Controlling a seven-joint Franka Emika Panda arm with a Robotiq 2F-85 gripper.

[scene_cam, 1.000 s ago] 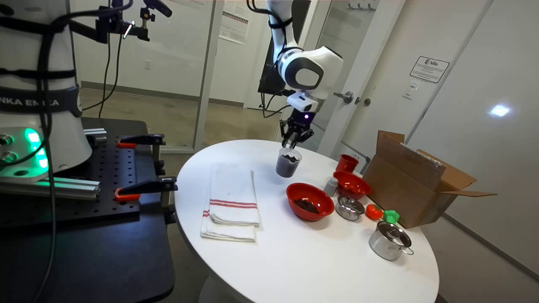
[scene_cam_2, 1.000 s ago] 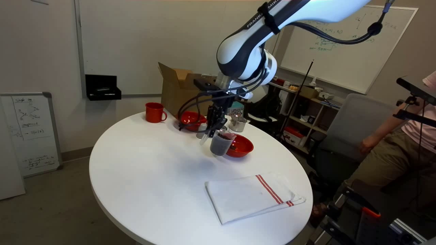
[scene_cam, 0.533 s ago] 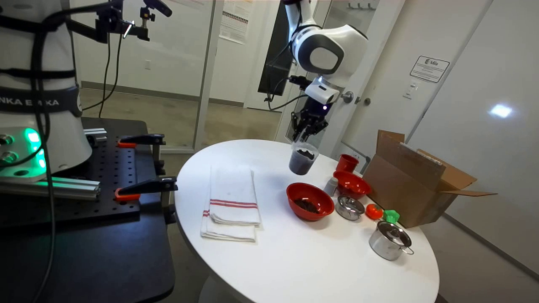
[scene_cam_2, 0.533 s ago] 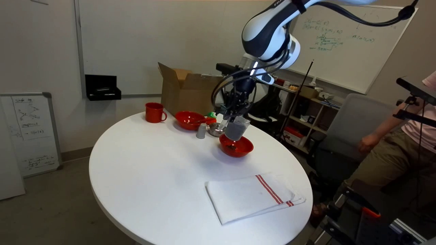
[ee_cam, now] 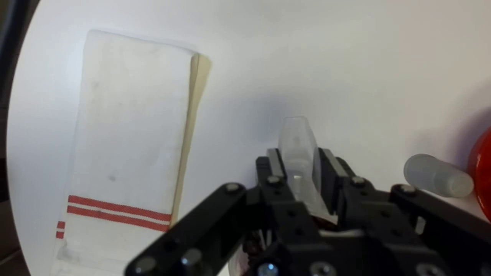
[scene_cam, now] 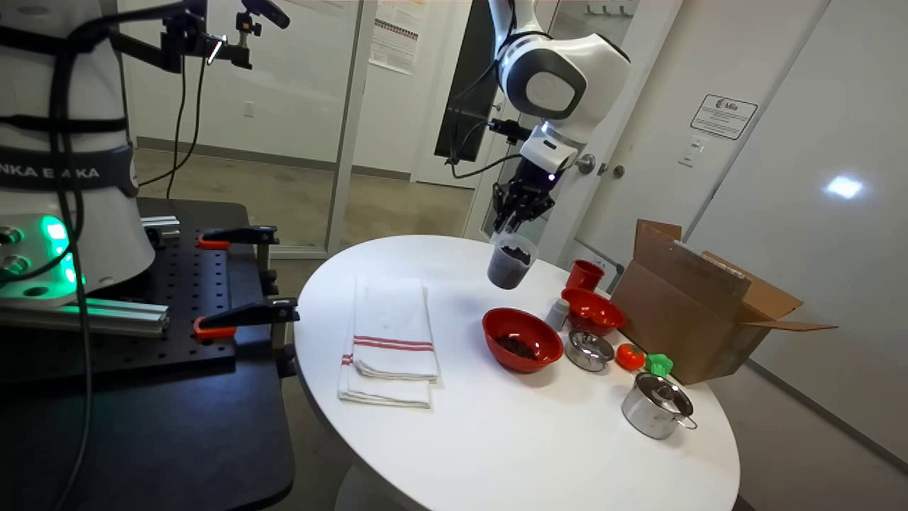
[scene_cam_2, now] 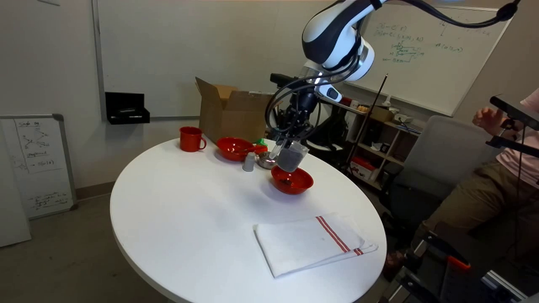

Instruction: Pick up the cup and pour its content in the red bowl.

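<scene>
The cup [scene_cam: 509, 268] is translucent, grey-looking and handled, with dark bits inside. It hangs above the table, mouth up and leaning slightly; it also shows in an exterior view [scene_cam_2: 290, 158]. My gripper [scene_cam: 508, 226] is shut on its clear handle; in the wrist view the handle [ee_cam: 297, 136] sits between the pads of the gripper [ee_cam: 300, 155]. The cup's body is mostly hidden there behind the gripper. The red bowl [scene_cam: 540, 339] stands on the table with dark bits inside. In an exterior view the cup overlaps the far rim of the red bowl [scene_cam_2: 301, 186].
A folded towel [scene_cam: 394, 326] lies beside the red bowl. A grey shaker [scene_cam: 557, 314], a metal bowl [scene_cam: 589, 350], another red bowl [scene_cam: 594, 309], a red mug [scene_cam: 584, 275], a toy tomato [scene_cam: 630, 357], a metal pot [scene_cam: 649, 411] and a cardboard box [scene_cam: 681, 305] stand on the bowl's other side.
My gripper has carried the cup rightward in both exterior views, then slightly higher over the last half second. The grip stays the same. The seated person's hand has risen.
</scene>
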